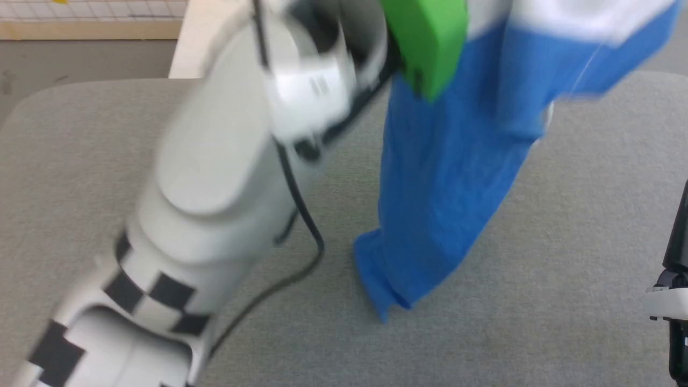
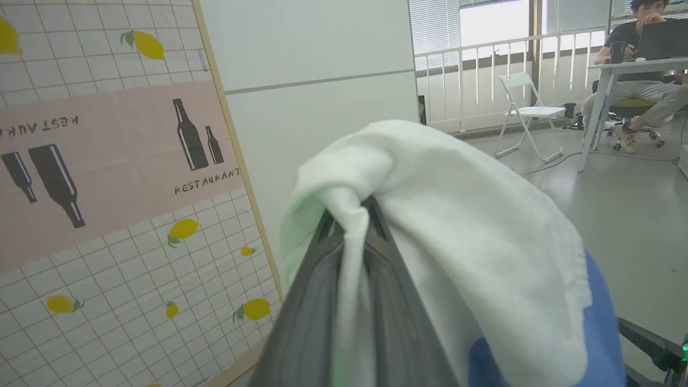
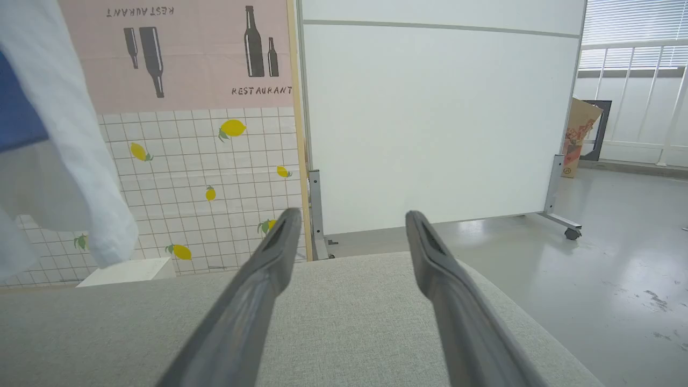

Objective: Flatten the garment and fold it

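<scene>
My left gripper [image 2: 352,215] is pinching a fold of the soft white-and-blue jersey garment [image 2: 457,231], which is draping over its dark fingers. In the head view the garment is hanging lengthwise down mid-frame, its blue sleeve end [image 1: 387,279] crumpling on the grey fabric table [image 1: 580,242]. My right gripper [image 3: 352,220] is gaping wide and empty. The cloth is hanging at that frame's upper left, so I am judging this the free hand, with open table lower right.

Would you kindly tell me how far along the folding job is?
Picked up: the left claw is shut on the garment, whose blue sleeve hangs to the grey table. The right claw is open, holding nothing. Flattening and folding are left.
</scene>
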Tool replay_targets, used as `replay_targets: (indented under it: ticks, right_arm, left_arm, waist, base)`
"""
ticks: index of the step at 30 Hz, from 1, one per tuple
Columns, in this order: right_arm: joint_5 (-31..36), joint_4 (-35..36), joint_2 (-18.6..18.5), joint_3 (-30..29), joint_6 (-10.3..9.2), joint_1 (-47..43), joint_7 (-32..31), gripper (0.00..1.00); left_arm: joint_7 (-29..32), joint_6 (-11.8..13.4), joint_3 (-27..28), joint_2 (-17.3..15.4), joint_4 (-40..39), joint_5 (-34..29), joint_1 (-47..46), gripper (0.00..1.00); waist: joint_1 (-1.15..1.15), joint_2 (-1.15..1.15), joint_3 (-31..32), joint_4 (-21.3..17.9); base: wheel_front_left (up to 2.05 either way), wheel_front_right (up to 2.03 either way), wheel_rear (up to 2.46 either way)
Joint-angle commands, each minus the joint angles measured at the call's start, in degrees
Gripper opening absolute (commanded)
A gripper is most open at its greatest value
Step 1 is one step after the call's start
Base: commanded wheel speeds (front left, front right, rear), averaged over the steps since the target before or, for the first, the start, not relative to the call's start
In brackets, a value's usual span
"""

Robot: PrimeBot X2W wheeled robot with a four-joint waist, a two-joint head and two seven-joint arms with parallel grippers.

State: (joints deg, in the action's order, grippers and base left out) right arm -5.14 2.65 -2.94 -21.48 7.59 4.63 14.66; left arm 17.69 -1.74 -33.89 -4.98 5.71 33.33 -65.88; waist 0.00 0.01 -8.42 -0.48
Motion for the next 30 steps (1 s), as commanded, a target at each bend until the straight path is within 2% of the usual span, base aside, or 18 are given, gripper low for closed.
replay_targets:
  ticks: [1, 6, 11, 18, 19, 20, 21, 27, 30]
  right_arm:
    - [-0.45, 0.33, 0.06, 0.05, -0.1, 0.22, 0.33, 1.0]
    - [-0.98, 0.37, 0.06, 1.35, -0.1, 0.66, 0.33, 1.0]
    - [-1.3, 0.2, 0.06, 2.74, -0.1, 1.48, 0.33, 1.0]
    - [-1.56, 0.19, 0.06, 3.67, -0.1, 2.04, 0.33, 1.0]
    - [-1.62, 0.09, 0.06, 3.7, -0.1, 2.13, 0.33, 1.0]
    - [-1.63, -0.01, 0.06, 3.68, -0.1, 2.17, 0.33, 1.0]
    - [-1.62, -0.12, 0.06, 3.54, -0.1, 2.17, 0.33, 1.0]
    - [-1.37, -0.94, 0.06, 3.15, -0.1, 1.49, 0.33, 1.0]
    - [-1.36, -1.25, 0.06, 3.13, -0.1, 0.76, 0.33, 1.0]
  left_arm:
    - [-1.48, 0.02, -1.32, 0.29, 0.09, -0.36, 3.35, 0.0]
    - [-6.42, 0.44, -6.15, 0.06, 4.2, -2.16, 12.75, 0.0]
    - [-8.84, 0.49, -11.72, -1.67, 14.11, -5.69, 20.13, 0.0]
    - [-10.57, 1.58, -15.23, -0.77, 28.05, -7.77, 23.05, 0.0]
    - [-11.06, 1.65, -15.23, -0.41, 29.54, -7.6, 22.93, 0.16]
    - [-11.74, 1.81, -15.09, -0.12, 30.44, -7.45, 22.71, 0.85]
    - [-12.75, 2.0, -14.91, 0.22, 31.27, -7.35, 22.24, 1.0]
    - [-19.43, 2.71, -12.07, 1.22, 31.17, -5.15, 20.08, 1.0]
    - [-23.15, 3.58, -9.68, 0.2, 28.56, -4.07, 20.4, 1.0]
  waist:
    - [0.0, -0.01, -1.96, -2.08]
    - [0.0, -0.01, -4.0, -4.27]
    - [0.0, -0.01, -5.98, -6.02]
    - [0.0, -0.01, -8.44, -6.9]
    - [0.0, -0.01, -8.57, -6.88]
    - [0.0, -0.01, -8.64, -6.81]
    - [0.0, -0.01, -8.63, -6.57]
    - [0.0, -0.01, -6.21, -4.68]
    - [0.0, -0.01, -4.13, -3.79]
  base:
    - [0.0, 0.0, 0.0]
    - [0.0, 0.0, 0.0]
    - [0.0, 0.0, 0.0]
    - [0.0, 0.0, 0.0]
    - [0.0, 0.0, 0.0]
    - [0.0, 0.0, 0.0]
    - [0.0, 0.0, 0.0]
    - [0.0, 0.0, 0.0]
    - [0.0, 0.0, 0.0]
